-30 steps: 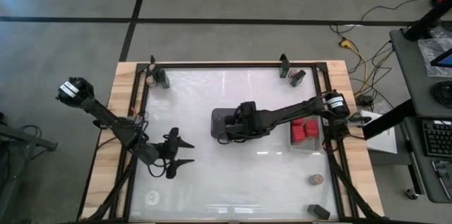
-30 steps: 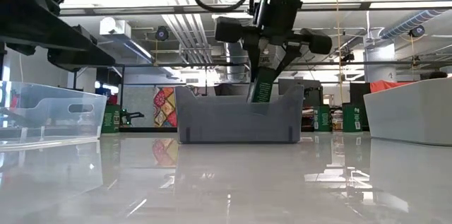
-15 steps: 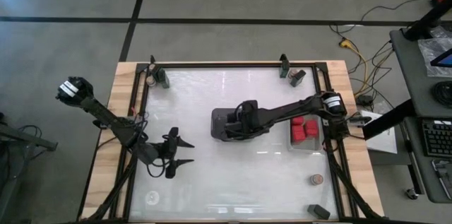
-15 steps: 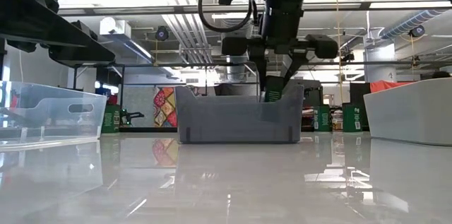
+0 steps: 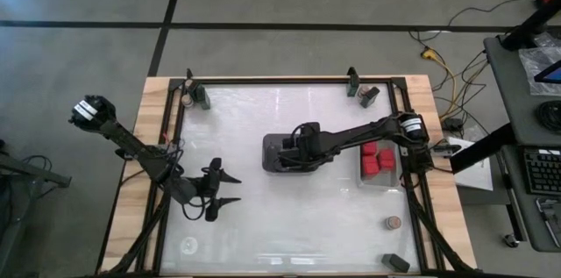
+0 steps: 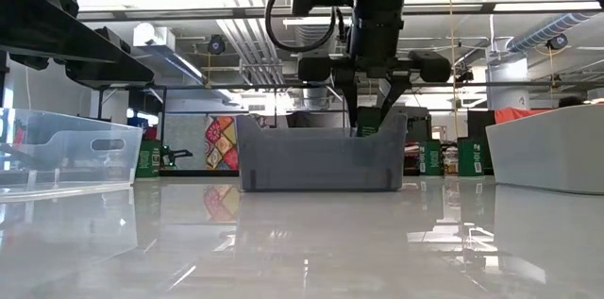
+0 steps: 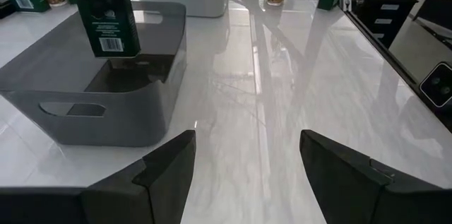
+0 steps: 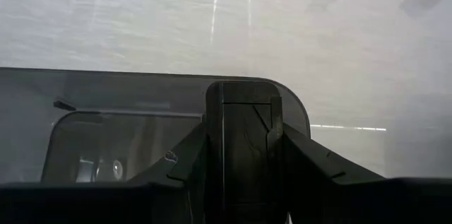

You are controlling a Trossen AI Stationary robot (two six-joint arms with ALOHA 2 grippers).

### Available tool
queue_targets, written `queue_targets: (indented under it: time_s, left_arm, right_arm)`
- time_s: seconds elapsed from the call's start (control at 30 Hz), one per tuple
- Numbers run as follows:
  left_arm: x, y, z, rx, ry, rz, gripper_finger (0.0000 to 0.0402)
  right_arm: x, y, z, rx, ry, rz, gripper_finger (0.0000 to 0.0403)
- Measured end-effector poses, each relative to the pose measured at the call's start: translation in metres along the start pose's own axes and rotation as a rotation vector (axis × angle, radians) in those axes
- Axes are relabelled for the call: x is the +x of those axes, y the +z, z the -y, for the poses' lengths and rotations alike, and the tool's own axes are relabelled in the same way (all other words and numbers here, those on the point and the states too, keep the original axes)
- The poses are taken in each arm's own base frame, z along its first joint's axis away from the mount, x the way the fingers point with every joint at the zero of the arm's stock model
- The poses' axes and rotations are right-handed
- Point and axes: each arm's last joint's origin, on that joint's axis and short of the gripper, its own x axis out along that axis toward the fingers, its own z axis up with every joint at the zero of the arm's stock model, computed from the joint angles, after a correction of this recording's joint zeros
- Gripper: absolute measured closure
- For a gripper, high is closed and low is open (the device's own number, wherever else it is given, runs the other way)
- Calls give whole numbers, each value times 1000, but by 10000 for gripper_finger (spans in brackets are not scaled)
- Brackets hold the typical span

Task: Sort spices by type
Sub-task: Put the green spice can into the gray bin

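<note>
High view: we see the right gripper [image 5: 296,148] lowered over the dark grey bin [image 5: 273,162] at mid-desk, pinching 1 dark box [image 7: 108,22] by its 2 broad faces. We see the box, printed with a barcode, hanging upright just above the bin floor, inside the walls. The left gripper [image 5: 230,187] waits with fingers spread over bare desk [image 5: 289,225], well apart from the bin.

We judge the box light, stiff and smooth-sided; a hold across the flat faces near the top, as here, suits it, though the slick card could slip if the squeeze loosens early.

A pale opaque tray [image 5: 368,180] to the right of the bin holds the red blocks [image 5: 377,160]. 1 small jar [image 5: 393,223] and 1 dark block [image 5: 395,262] stand near the front right corner of the desk, and several more items [image 5: 368,96] sit by the far rail.

Room for moving: the bin walls close in around the fingers, so we judge a straight lift out the safest exit. The black rail [image 5: 408,190] crowds the items at the right edge.
</note>
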Motion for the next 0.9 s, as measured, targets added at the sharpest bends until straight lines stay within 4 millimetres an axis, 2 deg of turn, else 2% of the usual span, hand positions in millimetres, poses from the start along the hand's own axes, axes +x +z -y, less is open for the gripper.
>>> queue_targets:
  time_s: [0.5, 0.7, 0.9]
  left_arm:
    - [0, 0, 0, 7, -1, 2, 162]
    - [0, 1, 0, 9, -3, 8, 162]
    - [0, 1, 0, 10, -3, 8, 162]
  right_arm:
    - [0, -1, 0, -17, 1, -42, 263]
    - [14, -8, -5, -39, -24, -48, 261]
    - [17, -11, -6, -49, -34, -58, 252]
